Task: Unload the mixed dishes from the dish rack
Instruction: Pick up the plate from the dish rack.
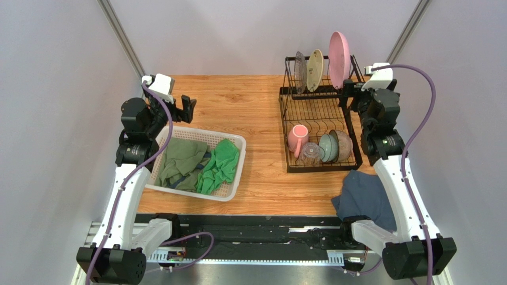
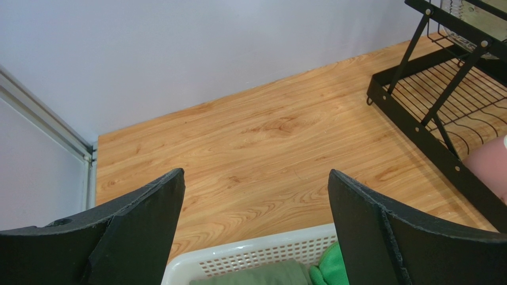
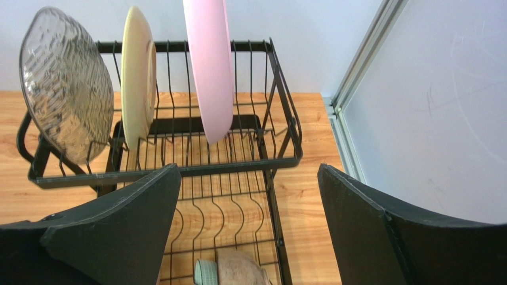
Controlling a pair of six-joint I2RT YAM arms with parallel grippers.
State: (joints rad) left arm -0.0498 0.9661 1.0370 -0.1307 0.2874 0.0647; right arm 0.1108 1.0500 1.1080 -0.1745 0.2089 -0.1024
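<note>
hanging released, left tool (image 2: 256, 173), right tool (image 3: 249, 167), teal bowl (image 3: 205, 272) cut off at frame edge

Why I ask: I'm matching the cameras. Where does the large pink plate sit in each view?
Top external: large pink plate upper right, rightmost on the upper shelf.
Left wrist: not in it.
Right wrist: large pink plate top centre, standing on edge.
Shared landmark: the black dish rack, in all three.

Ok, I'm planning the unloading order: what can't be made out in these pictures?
Clear glass cup, top view: small and see-through, pose unclear.
Pink mug, left wrist view: cut off by the right edge.
Teal bowl, brown bowl, right wrist view: cut off by the bottom edge.
</note>
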